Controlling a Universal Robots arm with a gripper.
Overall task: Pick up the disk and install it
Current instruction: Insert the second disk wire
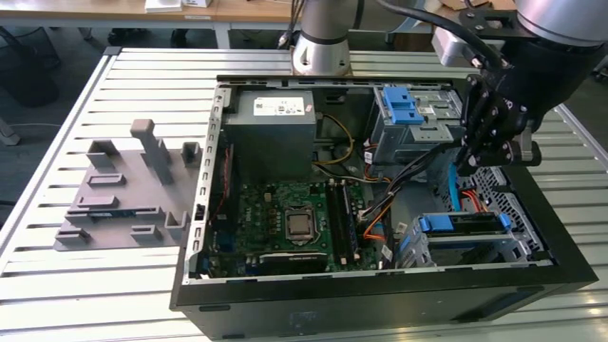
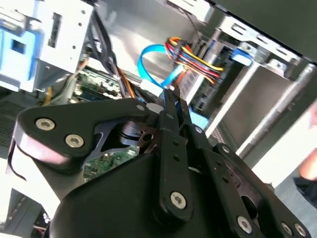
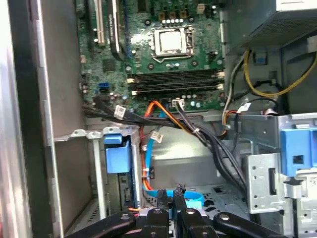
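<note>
Disk (image 1: 463, 225) sits in the drive cage (image 1: 513, 246) at the open PC case's (image 1: 380, 296) front corner, blue carrier edge up. Gripper (image 1: 472, 165) hangs just above the cage, fingers (image 3: 168, 201) pressed together, holding nothing. Motherboard (image 1: 290, 221) lies beside the cage, toward the exterior view's left.

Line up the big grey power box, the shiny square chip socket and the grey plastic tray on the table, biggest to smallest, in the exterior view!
1. Grey plastic tray, looks biggest.
2. Grey power box.
3. Chip socket, clearly smallest.
The tray and box look fairly close, so that order is less sure.
</note>
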